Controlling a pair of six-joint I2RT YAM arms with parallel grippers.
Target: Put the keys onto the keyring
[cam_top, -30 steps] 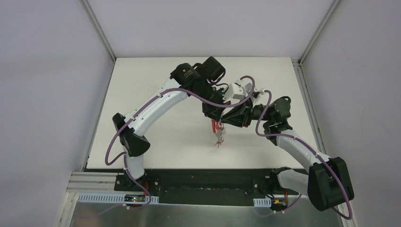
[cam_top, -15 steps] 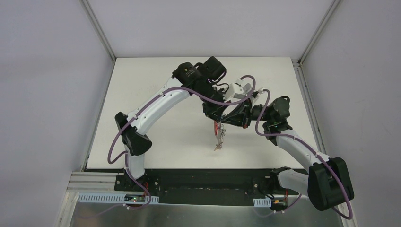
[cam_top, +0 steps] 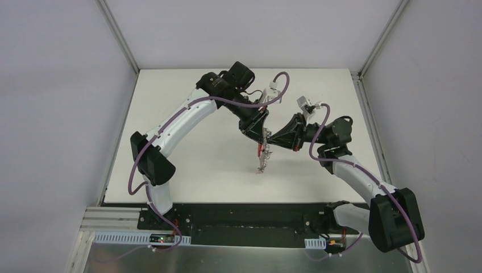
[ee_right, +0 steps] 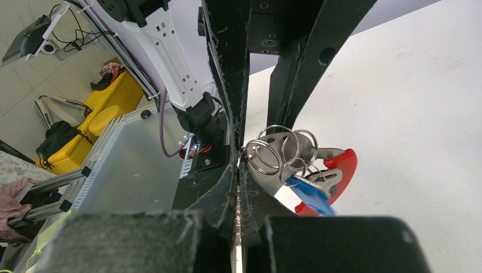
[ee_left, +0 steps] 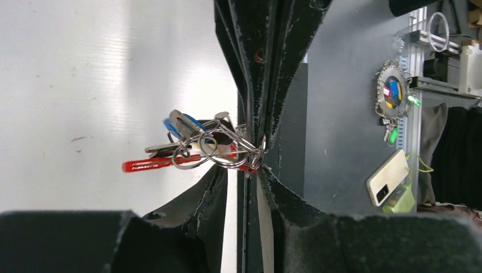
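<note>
Task thing: a bunch of grey metal rings joined to a thick red curved band, the keyring point(ee_left: 211, 149). I can see it from all three cameras.
Look of it: several thin wire loops overlap and interlock. The red band point(ee_right: 347, 165) curves round the outer side of them. A silver-bladed key with a blue plastic head point(ee_right: 310, 196) sits in the cluster, and more silver blades lie tangled behind the loops. I can't count them.
Where it is: in the air near the middle of the white counter point(cam_top: 187, 153), held up between the two hands. In the top view it dangles below them as a thin strand, and I can't tell whether its lowest end touches the surface.
My left hand point(ee_left: 254, 173): fingers part open, with a grey ring between their very tips.
My right hand point(ee_right: 239, 170): closed, nipping a ring of the same bunch at its tips.
Hands to each other: tip to tip, touching or just apart, with the left reaching in from the far left and the right from the right side.
Bulk of the bunch: it hangs to one side of the meeting tips, outside the fingers.
</note>
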